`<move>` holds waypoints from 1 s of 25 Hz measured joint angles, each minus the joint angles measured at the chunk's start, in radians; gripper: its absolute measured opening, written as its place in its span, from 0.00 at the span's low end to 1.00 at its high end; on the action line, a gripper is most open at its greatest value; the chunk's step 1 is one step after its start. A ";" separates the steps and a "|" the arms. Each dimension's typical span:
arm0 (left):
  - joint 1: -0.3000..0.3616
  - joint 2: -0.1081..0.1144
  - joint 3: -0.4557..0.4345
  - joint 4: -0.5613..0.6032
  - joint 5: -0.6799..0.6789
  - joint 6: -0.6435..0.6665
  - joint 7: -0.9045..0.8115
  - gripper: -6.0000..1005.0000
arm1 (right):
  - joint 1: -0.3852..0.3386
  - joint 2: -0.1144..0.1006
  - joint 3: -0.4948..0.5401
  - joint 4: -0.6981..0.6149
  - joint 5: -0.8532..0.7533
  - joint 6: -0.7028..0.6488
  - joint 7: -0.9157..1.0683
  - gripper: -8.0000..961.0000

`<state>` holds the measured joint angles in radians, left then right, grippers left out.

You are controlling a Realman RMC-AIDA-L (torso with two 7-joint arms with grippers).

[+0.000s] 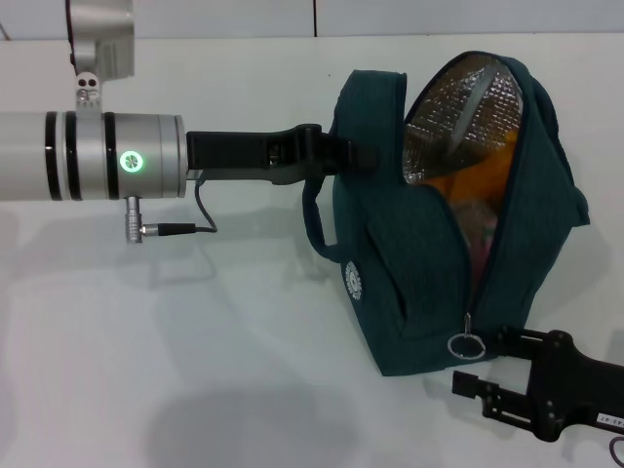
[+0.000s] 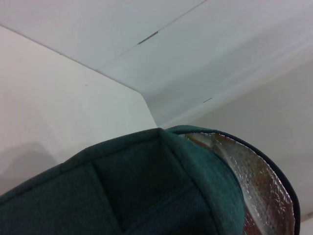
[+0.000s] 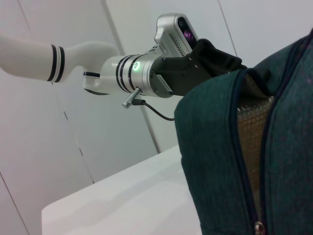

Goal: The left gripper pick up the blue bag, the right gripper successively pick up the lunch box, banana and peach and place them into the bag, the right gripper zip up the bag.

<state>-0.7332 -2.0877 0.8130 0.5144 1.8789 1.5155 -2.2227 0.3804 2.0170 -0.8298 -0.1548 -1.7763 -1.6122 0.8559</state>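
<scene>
The blue bag [image 1: 429, 283] stands on the white table, its top flap open and its silver lining [image 1: 458, 107] showing. Orange [image 1: 483, 180] and pink [image 1: 485, 234] things lie inside; I cannot tell which item each is, and no banana shows. My left gripper [image 1: 336, 156] is shut on the bag's top edge by the handle and holds it upright; it also shows in the right wrist view [image 3: 210, 58]. My right gripper [image 1: 475, 363] is open at the bag's lower front corner, right next to the zipper's ring pull [image 1: 466, 344], with nothing in it.
The white table [image 1: 195, 370] stretches to the left and front of the bag. The left arm's silver forearm [image 1: 97, 156] reaches across from the left at bag height. White walls stand behind the table.
</scene>
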 joint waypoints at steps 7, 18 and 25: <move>0.000 0.000 0.000 -0.001 0.000 0.000 0.000 0.10 | 0.000 0.000 0.000 0.000 0.001 0.009 -0.003 0.41; 0.000 0.002 0.000 -0.001 0.000 0.000 0.000 0.10 | 0.000 0.000 0.000 0.000 0.001 0.019 -0.004 0.13; 0.000 0.002 0.000 -0.001 0.000 0.000 0.000 0.10 | -0.010 -0.002 0.000 -0.003 0.019 0.018 -0.001 0.03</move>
<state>-0.7332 -2.0860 0.8131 0.5139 1.8789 1.5155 -2.2228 0.3703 2.0155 -0.8298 -0.1576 -1.7569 -1.5943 0.8548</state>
